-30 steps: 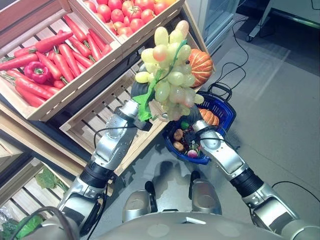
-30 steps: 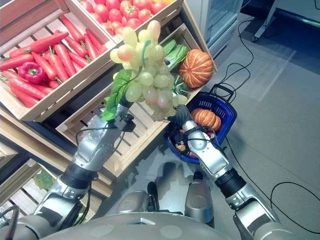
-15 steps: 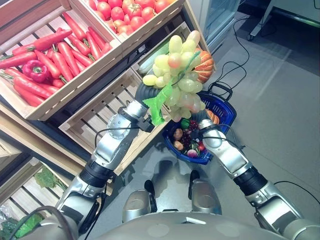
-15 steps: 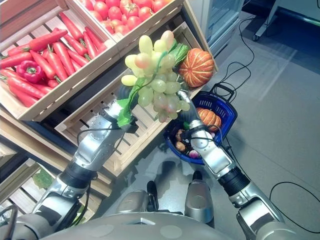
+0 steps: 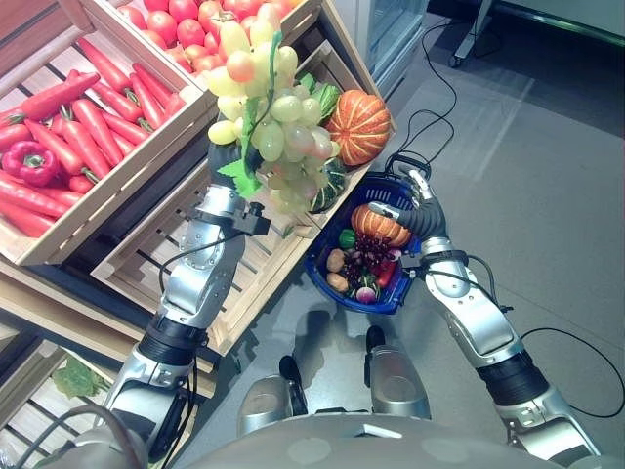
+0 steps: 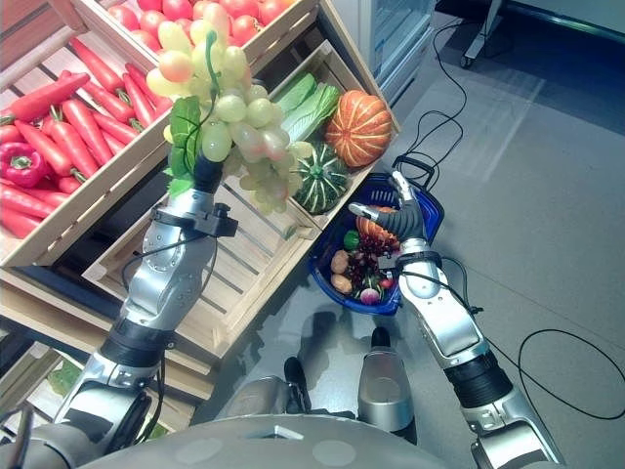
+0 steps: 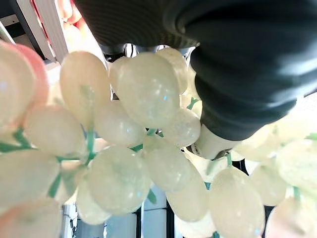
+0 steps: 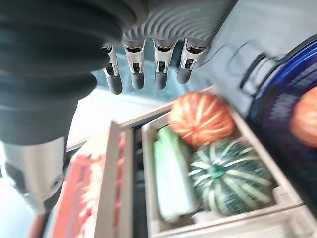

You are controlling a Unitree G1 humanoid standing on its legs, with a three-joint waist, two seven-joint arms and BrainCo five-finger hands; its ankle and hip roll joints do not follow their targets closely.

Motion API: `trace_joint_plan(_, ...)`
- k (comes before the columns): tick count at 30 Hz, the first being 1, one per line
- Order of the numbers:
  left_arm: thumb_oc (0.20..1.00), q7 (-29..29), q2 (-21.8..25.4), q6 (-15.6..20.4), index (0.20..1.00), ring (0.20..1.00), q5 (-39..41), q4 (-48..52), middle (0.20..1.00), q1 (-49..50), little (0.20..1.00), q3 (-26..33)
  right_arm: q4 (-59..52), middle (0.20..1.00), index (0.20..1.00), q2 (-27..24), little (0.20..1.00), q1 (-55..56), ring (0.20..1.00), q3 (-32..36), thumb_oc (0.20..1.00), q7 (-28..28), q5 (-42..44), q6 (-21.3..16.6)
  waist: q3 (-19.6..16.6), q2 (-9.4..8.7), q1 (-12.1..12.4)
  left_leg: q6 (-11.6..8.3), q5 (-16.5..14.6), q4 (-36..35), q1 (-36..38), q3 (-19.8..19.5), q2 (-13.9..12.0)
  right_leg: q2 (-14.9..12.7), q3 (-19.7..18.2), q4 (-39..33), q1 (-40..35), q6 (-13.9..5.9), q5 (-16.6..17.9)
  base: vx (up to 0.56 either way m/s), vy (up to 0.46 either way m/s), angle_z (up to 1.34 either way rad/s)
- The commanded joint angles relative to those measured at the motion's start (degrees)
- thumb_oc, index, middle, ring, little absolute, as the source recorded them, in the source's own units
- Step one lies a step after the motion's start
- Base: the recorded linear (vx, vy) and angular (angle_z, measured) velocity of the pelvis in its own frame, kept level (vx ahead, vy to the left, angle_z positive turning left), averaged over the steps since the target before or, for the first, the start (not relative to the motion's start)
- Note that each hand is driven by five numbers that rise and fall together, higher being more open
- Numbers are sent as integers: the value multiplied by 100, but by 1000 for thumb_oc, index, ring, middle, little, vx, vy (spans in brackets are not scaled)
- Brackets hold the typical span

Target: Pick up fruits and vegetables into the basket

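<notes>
The left hand [image 6: 203,172] grasps one pale green plastic grape bunch [image 6: 229,103] at upper left, while the right hand [image 6: 404,217] is released above one blue plastic basket [image 6: 427,209].

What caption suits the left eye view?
Left hand lifts a grape bunch above wooden crates, blue basket beside.

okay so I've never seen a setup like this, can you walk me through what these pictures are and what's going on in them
This is a humanoid robot with two arms. Two pictures look down from cameras on its head; two come from cameras on its wrists, very close up. The left robot hand holds up a bunch of green grapes; its wrist view shows those grapes pressed against the lens. The right robot hand, fingers straight, is at the rim of a blue basket on the floor, already holding a small pumpkin and other produce. Beside it stand wooden crates of red peppers, tomatoes, an orange pumpkin and a striped green squash.
</notes>
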State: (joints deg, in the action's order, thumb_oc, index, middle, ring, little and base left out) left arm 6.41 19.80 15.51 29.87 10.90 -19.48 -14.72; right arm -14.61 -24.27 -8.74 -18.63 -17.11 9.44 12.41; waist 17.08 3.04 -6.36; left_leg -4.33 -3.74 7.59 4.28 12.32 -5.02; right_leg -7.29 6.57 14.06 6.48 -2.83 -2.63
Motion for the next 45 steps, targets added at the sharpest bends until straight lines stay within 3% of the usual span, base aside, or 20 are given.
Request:
trace_joint_plan(1, 200, 152, -38, 419, 200, 200, 48, 631, 200, -118, 200, 187, -810, 1000, 1000, 57, 1000, -379, 1000, -111, 1000, 490, 73, -653, -116, -176, 19, 269, -505, 471, -218, -261, 8, -357, 1, 163, -352, -510, -533, 0, 0, 0)
trace_joint_plan(12, 200, 283, -52, 156, 200, 200, -678, 554, 200, -238, 200, -102, -1121, 1000, 1000, 290, 1000, -789, 1000, -678, 1000, 1088, 753, -781, -133, -236, 168, 246, -516, 527, -246, -327, 9, -370, 74, 149, -418, -498, -564, 0, 0, 0)
trace_joint_plan(17, 200, 279, -41, 13, 200, 200, -819, 505, 200, -337, 200, -288, -1019, 1000, 1000, 404, 1000, -1019, 1000, -916, 1000, 840, 638, -703, -148, -258, 237, 243, -523, 526, -233, -345, 0, -377, 103, 131, -453, -498, -568, 9, -10, 2)
trace_joint_plan(26, 200, 309, 15, 140, 200, 200, -1255, 549, 200, -429, 200, -512, -816, 1000, 1000, 454, 1000, -1139, 1000, -1035, 1000, 421, 776, -683, -140, -275, 283, 243, -534, 530, -230, -353, 0, -386, 132, 102, -486, -500, -556, 3, -5, 3)
trace_joint_plan(33, 200, 283, 64, 223, 200, 200, -1556, 745, 200, -425, 200, -750, -780, 1000, 1000, 466, 1000, -1032, 1000, -959, 1000, -134, 1044, -1069, -81, -286, 273, 261, -537, 508, -255, -309, -2, -384, 137, 74, -448, -521, -520, -10, -1, 0)
trace_joint_plan(45, 200, 145, 92, 313, 200, 200, -1795, 881, 200, -460, 200, -1045, -609, 1000, 1000, 425, 1000, -933, 1000, -1108, 1000, -26, 1439, -866, -40, -313, 273, 282, -518, 472, -282, -287, 9, -386, 158, 28, -423, -539, -472, -3, 0, 0)
